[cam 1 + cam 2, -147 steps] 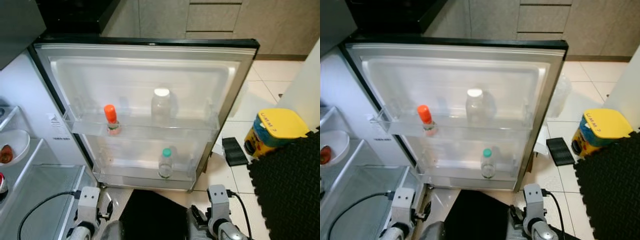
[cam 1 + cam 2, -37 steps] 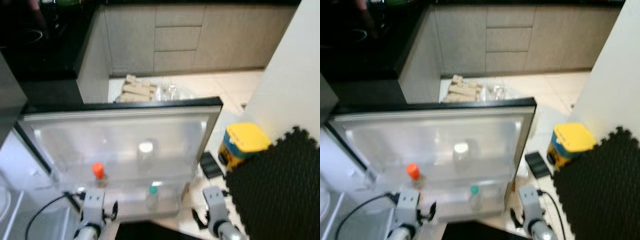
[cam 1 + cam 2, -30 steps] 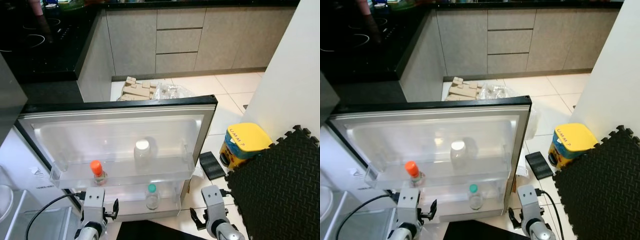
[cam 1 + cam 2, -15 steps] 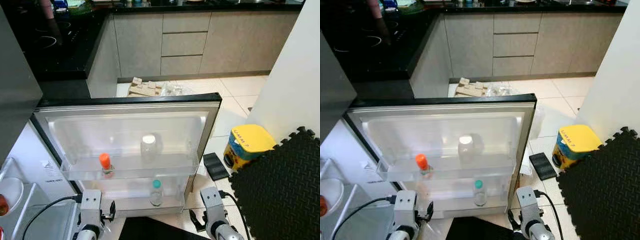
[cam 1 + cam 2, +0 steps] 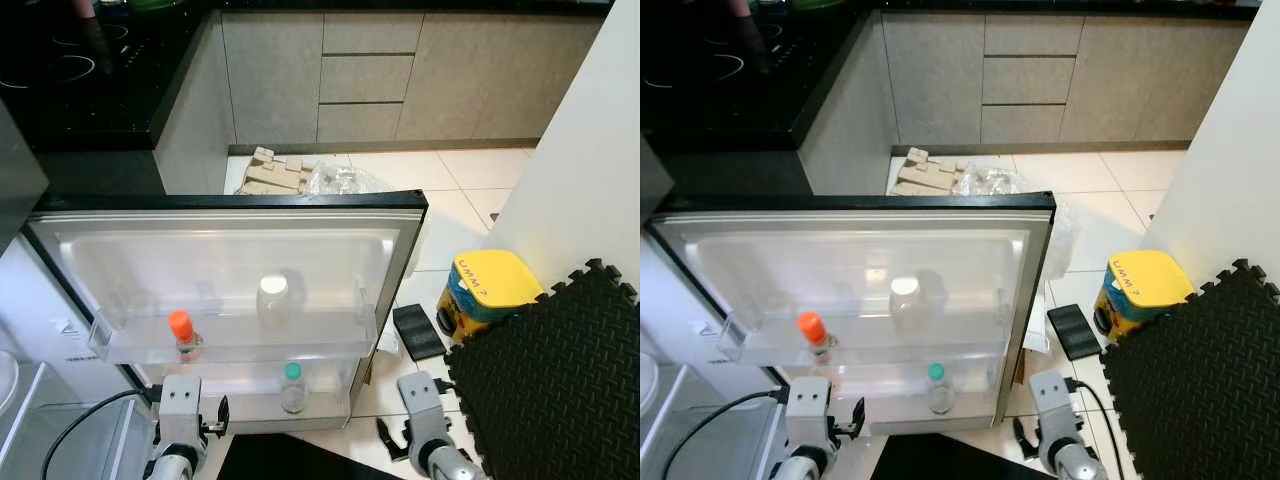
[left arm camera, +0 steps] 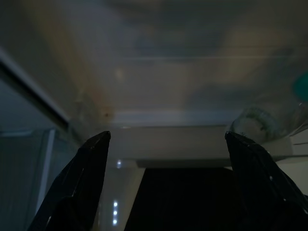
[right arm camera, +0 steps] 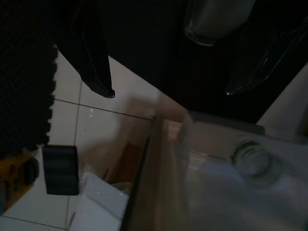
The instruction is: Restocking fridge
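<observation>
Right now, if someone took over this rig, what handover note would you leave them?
Left pincer: open, empty, low in front of the open fridge door.
Right pincer: open, empty, low by the door's free edge.
Upper door shelf: orange-capped bottle and white-lidded jar.
Lower door shelf: green-capped bottle.
Done: three items sit in the door.
Left: nothing is held; on the floor beyond the door lie cardboard pieces and a clear plastic bag, contents unclear. Fetch the next item, then shut the door.

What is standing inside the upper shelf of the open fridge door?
In the upper door shelf stand an orange-capped bottle and a white-lidded clear jar. The shelf's front rail covers their bases.
</observation>
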You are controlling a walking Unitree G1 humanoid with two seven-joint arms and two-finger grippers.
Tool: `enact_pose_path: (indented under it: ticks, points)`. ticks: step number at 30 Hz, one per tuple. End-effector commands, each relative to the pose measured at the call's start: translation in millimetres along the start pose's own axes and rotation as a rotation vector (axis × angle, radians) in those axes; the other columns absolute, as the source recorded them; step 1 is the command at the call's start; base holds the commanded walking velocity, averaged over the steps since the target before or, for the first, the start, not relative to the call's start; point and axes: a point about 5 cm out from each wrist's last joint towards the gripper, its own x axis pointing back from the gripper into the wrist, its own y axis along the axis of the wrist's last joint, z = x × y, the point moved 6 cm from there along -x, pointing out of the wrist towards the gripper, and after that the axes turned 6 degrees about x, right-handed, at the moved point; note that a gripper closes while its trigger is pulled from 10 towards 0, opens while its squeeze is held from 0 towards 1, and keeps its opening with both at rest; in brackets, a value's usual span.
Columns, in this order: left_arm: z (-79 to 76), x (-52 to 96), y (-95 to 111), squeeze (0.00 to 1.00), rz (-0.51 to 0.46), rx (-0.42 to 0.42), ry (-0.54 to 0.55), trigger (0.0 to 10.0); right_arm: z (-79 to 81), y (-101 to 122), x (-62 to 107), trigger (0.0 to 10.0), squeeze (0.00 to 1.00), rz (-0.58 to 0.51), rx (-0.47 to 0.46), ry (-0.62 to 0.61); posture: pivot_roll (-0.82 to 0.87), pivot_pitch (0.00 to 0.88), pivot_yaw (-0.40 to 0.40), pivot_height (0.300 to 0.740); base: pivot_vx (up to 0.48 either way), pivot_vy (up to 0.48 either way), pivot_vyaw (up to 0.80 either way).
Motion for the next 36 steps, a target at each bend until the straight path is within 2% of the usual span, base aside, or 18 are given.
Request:
enact_pose_path:
  ticks: [1, 5, 9, 17, 21, 36]
  points:
    - [6.1, 3.5, -4.1, 0.00, 0.009, 0.008, 0.024, 10.0, 1.6, -7.0, 2.3, 10.0, 0.00, 0.020, 0.002, 0.004, -0.12, 0.056, -0.037, 0.701, 0.000, 0.000, 0.00]
    - [6.7, 4.0, -4.4, 0.00, 0.008, 0.009, 0.029, 10.0, 1.7, -6.2, 1.9, 10.0, 0.00, 0.019, 0.007, 0.007, -0.12, 0.059, -0.039, 0.701, 0.000, 0.000, 0.00]
    - [4.4, 4.4, -5.3, 0.00, 0.013, -0.034, 0.011, 10.0, 1.5, -4.9, 1.2, 10.0, 0.00, 0.018, 0.010, 0.008, -0.12, 0.060, -0.038, 0.701, 0.000, -0.122, 0.00]
    - [4.6, 3.8, -4.4, 0.00, 0.012, -0.029, 0.011, 10.0, 1.9, -5.7, 1.6, 10.0, 0.00, 0.019, 0.016, 0.009, -0.13, 0.058, -0.032, 0.701, 0.000, -0.480, 0.00]
    - [7.8, 2.7, -3.6, 0.00, 0.014, 0.005, 0.028, 10.0, 2.0, -6.2, 1.9, 10.0, 0.00, 0.019, 0.018, 0.008, -0.13, 0.057, -0.029, 0.701, 0.000, 0.000, 0.00]
    - [8.5, 3.0, -4.1, 0.00, 0.017, 0.005, 0.023, 10.0, 0.9, -8.8, 2.7, 10.0, 0.00, 0.029, 0.033, 0.008, -0.13, 0.042, -0.028, 0.701, 0.000, 0.000, 0.00]
